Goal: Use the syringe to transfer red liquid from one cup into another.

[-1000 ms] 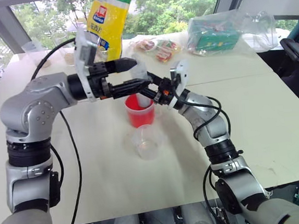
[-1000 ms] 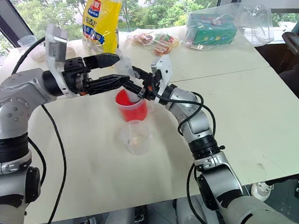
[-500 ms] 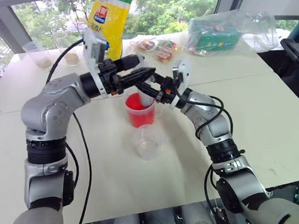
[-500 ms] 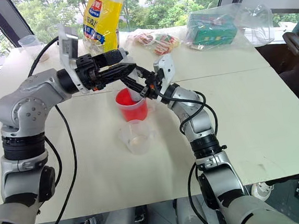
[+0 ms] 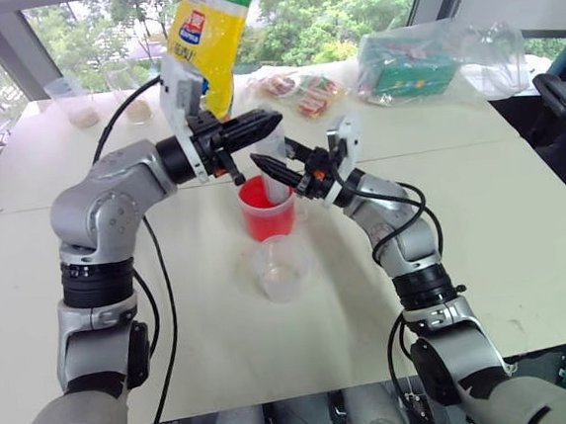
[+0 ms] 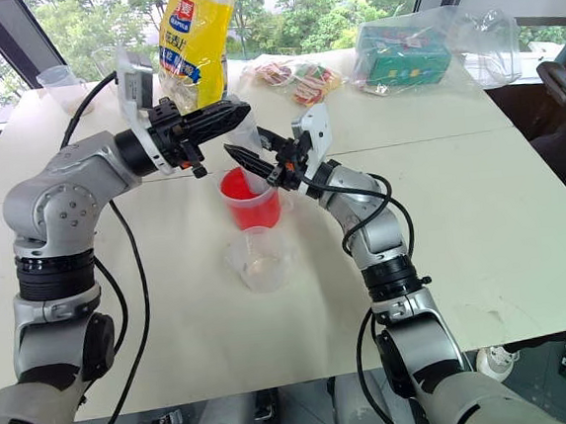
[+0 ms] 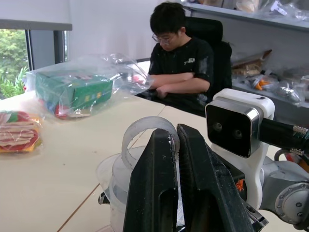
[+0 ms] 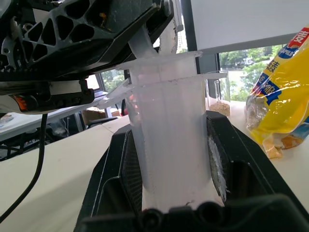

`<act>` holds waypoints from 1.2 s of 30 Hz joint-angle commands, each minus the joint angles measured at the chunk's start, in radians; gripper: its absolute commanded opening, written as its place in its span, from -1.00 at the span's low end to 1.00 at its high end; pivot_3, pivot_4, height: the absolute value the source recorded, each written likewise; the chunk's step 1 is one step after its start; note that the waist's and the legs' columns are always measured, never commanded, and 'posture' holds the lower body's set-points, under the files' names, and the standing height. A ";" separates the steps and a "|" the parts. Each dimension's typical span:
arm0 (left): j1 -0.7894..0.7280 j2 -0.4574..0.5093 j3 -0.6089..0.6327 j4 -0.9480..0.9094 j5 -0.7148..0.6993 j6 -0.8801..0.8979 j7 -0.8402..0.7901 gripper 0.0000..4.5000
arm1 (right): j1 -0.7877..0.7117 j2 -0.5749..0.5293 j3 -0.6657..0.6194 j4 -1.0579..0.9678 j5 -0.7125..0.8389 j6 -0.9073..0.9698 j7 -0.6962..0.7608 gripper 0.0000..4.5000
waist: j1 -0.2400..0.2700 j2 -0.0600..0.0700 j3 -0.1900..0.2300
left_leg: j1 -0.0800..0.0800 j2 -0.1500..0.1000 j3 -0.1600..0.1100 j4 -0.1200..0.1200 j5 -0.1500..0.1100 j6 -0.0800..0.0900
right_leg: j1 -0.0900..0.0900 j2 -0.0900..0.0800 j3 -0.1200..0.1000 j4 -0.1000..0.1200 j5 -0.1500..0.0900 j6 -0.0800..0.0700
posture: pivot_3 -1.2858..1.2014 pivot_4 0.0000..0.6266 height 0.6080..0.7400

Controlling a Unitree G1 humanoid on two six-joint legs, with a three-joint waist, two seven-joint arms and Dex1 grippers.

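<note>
Left hand [image 5: 261, 125] raised, fingers pinched together, pointing toward the right; right hand [image 5: 280, 159] just below, clamped around the syringe, angled up-left, elbows bent outward

White table [image 5: 524, 241] carries red cup [image 5: 265, 212], clear cup [image 5: 280, 270] (just beside), bags.

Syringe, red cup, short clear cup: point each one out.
syringe [image 8: 170, 130], right wrist view, on its clear barrel.
red cup [image 5: 266, 216], left eye view, on its red wall.
short clear cup [image 5: 281, 275], left eye view, on its front wall.
</note>
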 commanded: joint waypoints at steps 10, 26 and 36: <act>-0.129 -0.001 0.053 -0.025 -0.026 -0.031 0.018 -0.99 | 0.016 0.038 0.065 -0.041 0.007 0.027 0.035 -0.35 | 0.000 0.000 0.000 | 0.000 0.000 0.000 0.000 0.000 0.000 | 0.000 0.000 0.000 0.000 0.000 0.000 | 0.03 -0.52 1.00; -0.171 0.000 0.067 0.000 -0.015 -0.054 0.028 -0.99 | 0.019 0.046 0.073 -0.033 0.006 0.027 0.040 -0.35 | 0.000 0.000 0.000 | 0.000 0.000 0.000 0.000 0.000 0.000 | 0.000 0.000 0.000 0.000 0.000 0.000 | 0.03 -0.52 1.00; -0.146 0.012 0.052 -0.018 -0.014 -0.035 0.015 -0.99 | -0.004 0.048 0.060 -0.043 0.013 0.027 0.030 -0.35 | 0.000 0.000 0.000 | 0.000 0.000 0.000 0.000 0.000 0.000 | 0.000 0.000 0.000 0.000 0.000 0.000 | 0.03 -0.52 1.00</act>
